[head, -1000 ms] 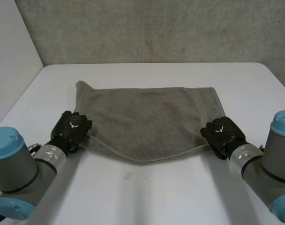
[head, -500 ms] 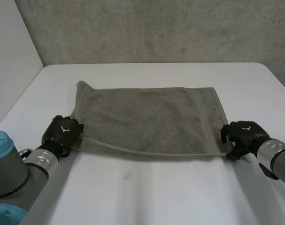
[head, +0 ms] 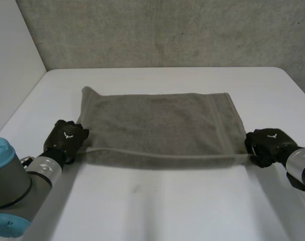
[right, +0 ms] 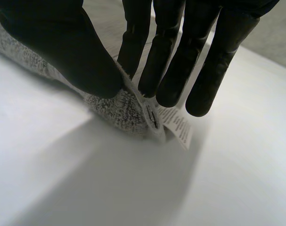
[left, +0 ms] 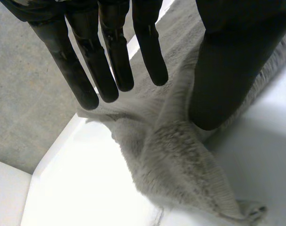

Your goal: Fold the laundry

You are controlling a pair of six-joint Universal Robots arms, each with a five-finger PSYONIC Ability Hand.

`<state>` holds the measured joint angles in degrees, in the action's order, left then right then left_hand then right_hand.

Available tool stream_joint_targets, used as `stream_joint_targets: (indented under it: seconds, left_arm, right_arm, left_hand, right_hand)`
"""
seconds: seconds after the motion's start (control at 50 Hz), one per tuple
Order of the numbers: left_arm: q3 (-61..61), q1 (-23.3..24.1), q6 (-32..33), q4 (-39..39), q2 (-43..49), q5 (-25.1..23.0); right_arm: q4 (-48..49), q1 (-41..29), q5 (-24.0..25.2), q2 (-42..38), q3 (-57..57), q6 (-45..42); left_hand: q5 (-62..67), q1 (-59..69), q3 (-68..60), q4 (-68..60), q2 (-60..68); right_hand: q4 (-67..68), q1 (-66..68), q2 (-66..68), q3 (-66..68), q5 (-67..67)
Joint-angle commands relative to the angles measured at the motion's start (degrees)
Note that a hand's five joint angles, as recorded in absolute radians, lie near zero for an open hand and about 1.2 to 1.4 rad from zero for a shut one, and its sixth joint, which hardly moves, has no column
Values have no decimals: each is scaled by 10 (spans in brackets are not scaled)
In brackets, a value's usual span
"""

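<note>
A grey towel (head: 157,125) lies flat on the white table (head: 157,206), its near edge pulled straight from side to side. My left hand (head: 67,136) is at the towel's near left corner. In the left wrist view its fingers (left: 110,56) are straight and stand apart from the thumb, and the towel corner (left: 180,160) lies loose on the table below them. My right hand (head: 268,143) is at the near right corner. There its thumb (right: 62,47) and fingers pinch the towel's edge (right: 119,106), beside a white care label (right: 178,125).
A grey wall (head: 167,30) stands behind the table's far edge, and a pale wall (head: 11,60) runs along the left side. Bare table (head: 157,206) stretches in front of the towel and to the right of it.
Both hands have moved outward, drawing the sagging near edge into a straight line. The left hand's fingers have let go of the corner; the right hand still pinches its corner.
</note>
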<state>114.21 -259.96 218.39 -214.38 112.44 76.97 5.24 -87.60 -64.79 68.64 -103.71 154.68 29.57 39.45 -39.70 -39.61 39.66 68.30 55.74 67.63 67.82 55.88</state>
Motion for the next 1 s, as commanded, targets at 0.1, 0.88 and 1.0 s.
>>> stream_joint_targets:
  seconds: [0.1, 0.88, 1.0]
  left_arm:
    - [1, -25, 5, 7, -1, 4]
    - [51, -39, 119, 461, -320, -9]
    - [46, -34, 119, 384, -282, -11]
  right_arm:
    - [14, 20, -8, 22, -11, -19]
    - [-378, 49, -112, 256, -9, -445]
    - [-344, 48, -82, 246, -12, -408]
  left_hand:
    - [-125, -124, 127, 126, -126]
    - [404, 405, -403, -404, 403]
    - [404, 405, -403, -404, 403]
  right_hand:
    - [117, 243, 124, 122, 141]
    - [117, 243, 124, 122, 141]
    - [117, 243, 124, 122, 141]
